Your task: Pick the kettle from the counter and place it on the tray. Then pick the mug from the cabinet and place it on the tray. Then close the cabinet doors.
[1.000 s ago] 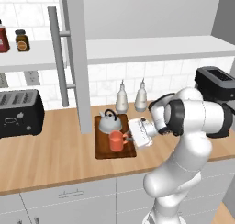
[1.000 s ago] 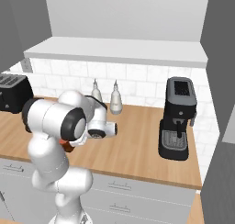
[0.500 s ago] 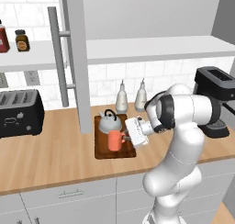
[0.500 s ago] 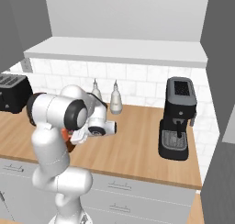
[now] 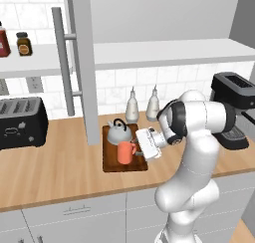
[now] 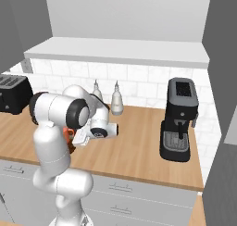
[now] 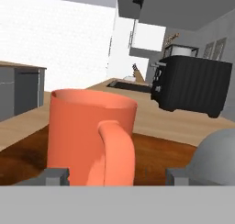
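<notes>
Mug (image 7: 92, 136) upright on tray (image 5: 110, 162), handle facing the hand (image 7: 114, 176)

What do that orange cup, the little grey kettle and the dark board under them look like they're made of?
The orange-coral cylindrical mug looks like glazed ceramic or plastic: smooth and evenly coloured. The squat silver-grey domed kettle seems brushed metal, matte grey with a black handle. The dark-brown rectangular tray looks like varnished wood: grain shows in the hand view.
</notes>
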Available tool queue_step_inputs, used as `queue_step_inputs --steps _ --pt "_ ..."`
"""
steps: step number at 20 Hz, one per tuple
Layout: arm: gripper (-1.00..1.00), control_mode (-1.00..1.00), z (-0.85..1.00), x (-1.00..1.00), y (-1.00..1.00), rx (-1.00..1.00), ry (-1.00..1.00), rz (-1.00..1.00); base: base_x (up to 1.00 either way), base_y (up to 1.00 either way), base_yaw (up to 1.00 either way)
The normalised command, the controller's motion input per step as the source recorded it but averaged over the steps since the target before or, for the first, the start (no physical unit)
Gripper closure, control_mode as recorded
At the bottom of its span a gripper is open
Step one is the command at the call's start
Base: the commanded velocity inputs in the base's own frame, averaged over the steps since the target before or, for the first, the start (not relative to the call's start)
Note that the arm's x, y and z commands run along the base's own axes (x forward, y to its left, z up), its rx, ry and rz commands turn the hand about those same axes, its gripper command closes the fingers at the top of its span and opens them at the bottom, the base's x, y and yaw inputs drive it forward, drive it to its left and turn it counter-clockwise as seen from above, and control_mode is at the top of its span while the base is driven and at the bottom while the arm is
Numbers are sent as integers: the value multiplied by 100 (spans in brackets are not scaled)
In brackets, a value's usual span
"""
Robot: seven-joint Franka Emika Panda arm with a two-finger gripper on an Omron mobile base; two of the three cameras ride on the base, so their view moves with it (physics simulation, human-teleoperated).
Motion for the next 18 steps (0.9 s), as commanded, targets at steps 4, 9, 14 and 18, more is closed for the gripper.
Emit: queue_step_inputs --steps 4,9,14,18 --pt "-100 -100 21 -25 -6 0 -1 0 0 0 0" --pt "-100 -100 49 -48 -11 0 -8 -4 0 0 0" --pt "-100 -100 75 -54 -12 0 -7 -14 0 0 0" --pt "-100 -100 74 -59 -23 0 -6 -16 0 0 0"
